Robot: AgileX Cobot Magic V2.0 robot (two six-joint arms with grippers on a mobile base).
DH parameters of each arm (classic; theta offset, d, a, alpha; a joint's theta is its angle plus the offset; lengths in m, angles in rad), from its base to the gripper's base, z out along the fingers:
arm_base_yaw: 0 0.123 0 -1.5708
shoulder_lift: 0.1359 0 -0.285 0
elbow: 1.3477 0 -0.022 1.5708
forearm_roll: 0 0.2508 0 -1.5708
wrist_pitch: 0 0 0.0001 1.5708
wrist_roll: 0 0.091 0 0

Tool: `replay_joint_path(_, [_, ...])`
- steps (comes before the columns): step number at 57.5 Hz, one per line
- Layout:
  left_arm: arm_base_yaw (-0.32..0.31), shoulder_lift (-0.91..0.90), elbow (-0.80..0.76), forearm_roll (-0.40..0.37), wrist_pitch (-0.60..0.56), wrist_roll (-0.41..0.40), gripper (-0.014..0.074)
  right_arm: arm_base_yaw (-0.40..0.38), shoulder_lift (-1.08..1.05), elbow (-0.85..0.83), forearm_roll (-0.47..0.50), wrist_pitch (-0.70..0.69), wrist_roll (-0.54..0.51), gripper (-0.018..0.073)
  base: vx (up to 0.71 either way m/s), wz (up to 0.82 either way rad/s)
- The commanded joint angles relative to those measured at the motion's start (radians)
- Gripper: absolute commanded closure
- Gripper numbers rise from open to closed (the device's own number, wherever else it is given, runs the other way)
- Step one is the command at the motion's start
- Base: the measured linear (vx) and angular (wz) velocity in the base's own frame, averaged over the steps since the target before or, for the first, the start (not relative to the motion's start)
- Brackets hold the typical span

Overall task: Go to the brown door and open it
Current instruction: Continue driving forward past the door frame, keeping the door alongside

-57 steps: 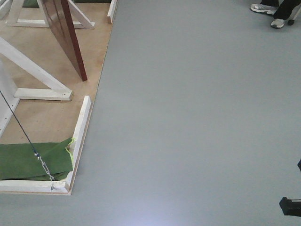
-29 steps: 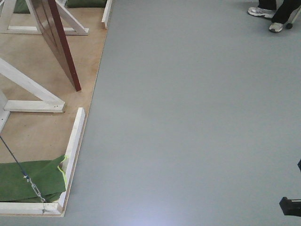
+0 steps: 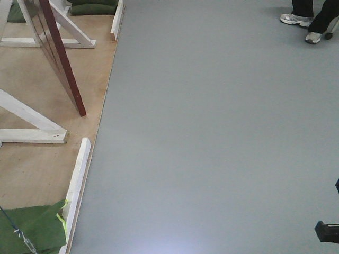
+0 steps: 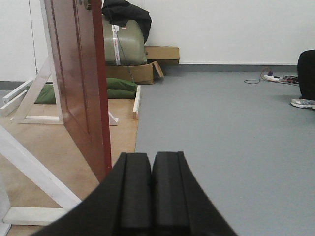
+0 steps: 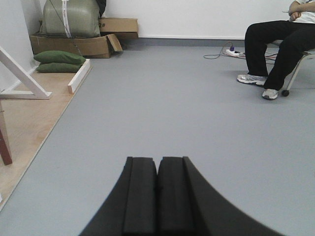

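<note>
The brown door (image 3: pixel 55 53) is seen at the far left of the front view, standing upright on a plywood base (image 3: pixel 37 164) among white braces (image 3: pixel 32 135). Its long axis is vertical and its foot is set near the base's right rim, close to the grey floor (image 3: pixel 212 132). From the left wrist view the door (image 4: pixel 78 83) is met almost edge-on, just left of and beyond the left gripper (image 4: pixel 151 164), whose jaws are clenched pad against pad with nothing held. The right gripper (image 5: pixel 157 169) is likewise clenched on nothing, and from its view only the door's bottom corner (image 5: pixel 4 145) is caught at the far left edge, well apart from it. The door is therefore judged to lie ahead and to the left of both arms, with the left arm the nearer. A small brassy fitting (image 4: pixel 87 4) is glimpsed at the very top of the left wrist view (too cropped to be called the handle with any certainty), so the handle's height relative to the jaws cannot be told. The approach is judged unfinished: the gap to the door is yet to be closed leftward, and the left arm would need to be raised and its jaws released before any lever could be taken. A seated person (image 5: pixel 278 44) is seen well apart at the far right.
</note>
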Motion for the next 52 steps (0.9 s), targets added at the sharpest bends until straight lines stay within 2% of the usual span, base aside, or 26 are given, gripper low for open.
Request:
replay_joint_path(1, [-0.001,-0.014,-0.026,0.000,-0.085,-0.005,0.0603,-0.002,0.013,0.004,-0.006,-0.082,-0.005,0.0559,0.27,0.01])
replay_joint_path(52, [-0.001,-0.014,-0.026,0.000,-0.085,-0.005,0.0603,-0.002,0.013,0.004,-0.006,-0.082,-0.005,0.0559,0.31,0.02])
